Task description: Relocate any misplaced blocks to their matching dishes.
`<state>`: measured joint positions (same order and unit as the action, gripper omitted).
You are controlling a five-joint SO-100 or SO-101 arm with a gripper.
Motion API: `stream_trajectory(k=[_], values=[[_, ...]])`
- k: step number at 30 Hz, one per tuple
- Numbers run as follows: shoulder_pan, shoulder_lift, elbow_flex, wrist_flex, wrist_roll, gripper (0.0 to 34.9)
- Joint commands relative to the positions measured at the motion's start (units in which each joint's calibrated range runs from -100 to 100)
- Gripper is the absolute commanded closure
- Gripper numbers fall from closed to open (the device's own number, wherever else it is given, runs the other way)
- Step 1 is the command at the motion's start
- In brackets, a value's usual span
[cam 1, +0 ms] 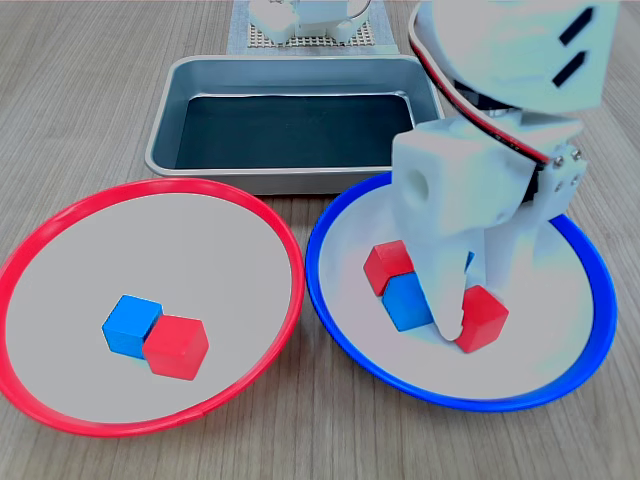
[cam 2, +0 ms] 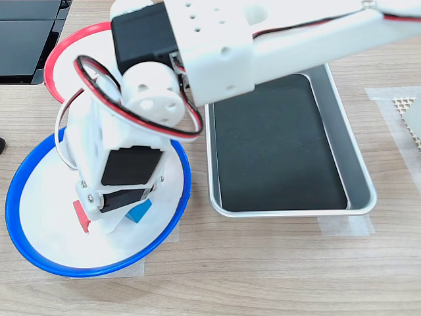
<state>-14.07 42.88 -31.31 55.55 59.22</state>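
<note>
Blocks are only partly visible in the second exterior view, where the arm hides most of the blue-rimmed dish (cam 2: 26, 237) and nearly all the red-rimmed dish (cam 2: 66, 49). In the first exterior view the red-rimmed dish (cam 1: 60, 225), at the surface's near left, holds a blue block (cam 1: 130, 325) touching a red block (cam 1: 177, 346). The blue-rimmed dish (cam 1: 585, 330) holds a red block (cam 1: 387, 265), two blue ones (cam 1: 407, 301) and another red one (cam 1: 484, 317). The metal tray (cam 1: 190, 100) holds nothing. The pincer (cam 1: 462, 322) stands spread, one finger touching that last red block.
</note>
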Motion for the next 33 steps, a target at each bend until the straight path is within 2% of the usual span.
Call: stream_trajectory(k=[1, 11, 20, 25, 33], values=[[-0.66, -0.19, -2.06, -0.70, 0.00, 34.0], [-0.75, -0.96, -2.88, -1.61, -0.54, 34.6], [0.75, -12.73, 3.41, -1.27, -1.17, 34.6], [3.58, -20.66, 11.78, -4.00, -2.59, 34.6], [11.58, -26.55, 22.25, -5.48, -6.64, 34.6]])
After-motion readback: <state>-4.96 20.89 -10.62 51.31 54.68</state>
